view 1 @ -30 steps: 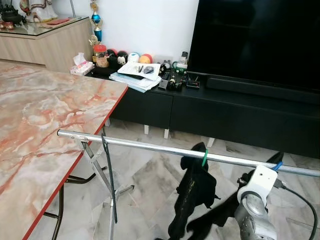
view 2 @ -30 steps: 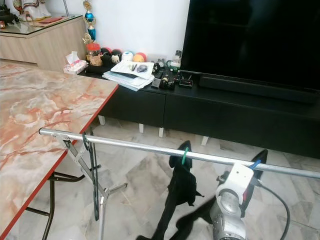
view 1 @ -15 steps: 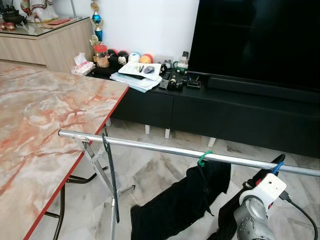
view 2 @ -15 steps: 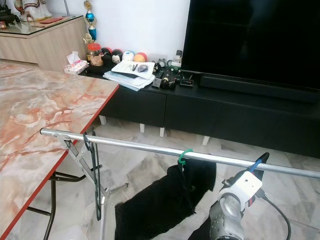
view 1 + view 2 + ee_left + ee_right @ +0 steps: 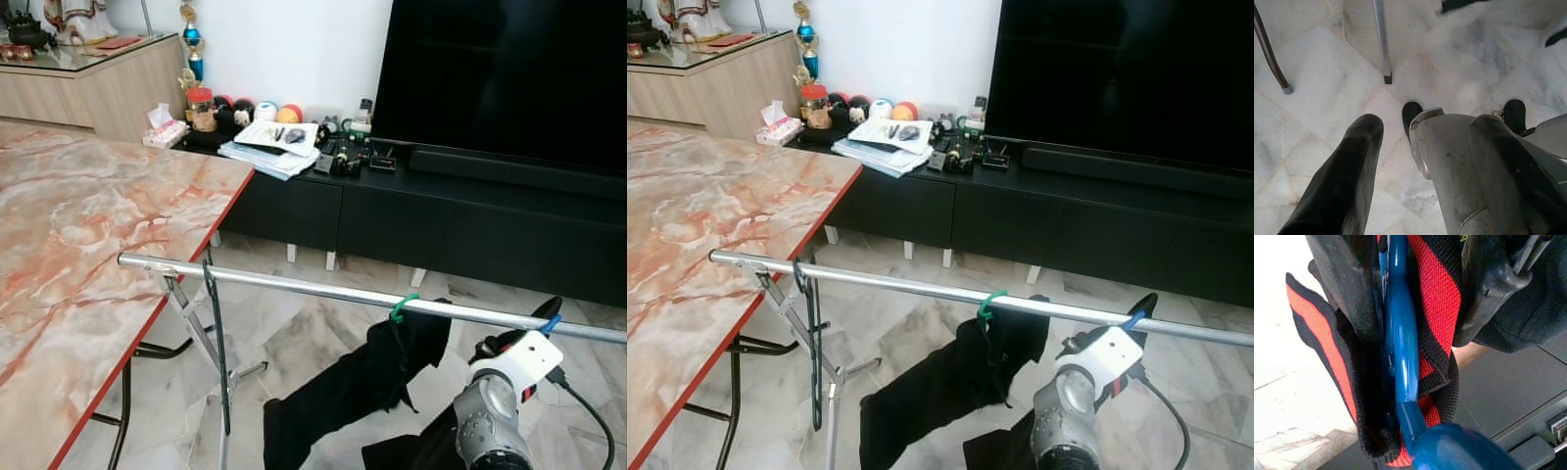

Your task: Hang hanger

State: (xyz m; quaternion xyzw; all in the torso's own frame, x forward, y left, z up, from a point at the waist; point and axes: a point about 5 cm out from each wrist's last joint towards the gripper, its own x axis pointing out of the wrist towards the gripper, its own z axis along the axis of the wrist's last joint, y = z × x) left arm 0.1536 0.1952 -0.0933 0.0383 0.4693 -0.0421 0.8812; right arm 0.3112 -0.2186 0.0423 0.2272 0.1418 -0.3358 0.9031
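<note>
Blue plastic hanger (image 5: 1400,357), carrying a black-and-red knit garment (image 5: 1435,298), sits loose between the open right gripper (image 5: 1415,298) fingers, its hook tip (image 5: 547,321) at the long silver rail (image 5: 294,288) running crosswise just above; left gripper (image 5: 1415,161) hangs idle, fingers parted, empty

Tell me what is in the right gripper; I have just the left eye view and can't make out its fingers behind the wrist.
Observer: The right gripper is open around a blue hanger, whose bar runs between the two fingers.
Operator: Say what is on that hanger.
Observer: A red-and-black knit garment, bunched around the bar between the fingers.
Operator: Now report the left gripper.
Observer: The left gripper hangs open, pointing down at the marble floor, with a metal rack leg standing on the tiles beyond it.
</note>
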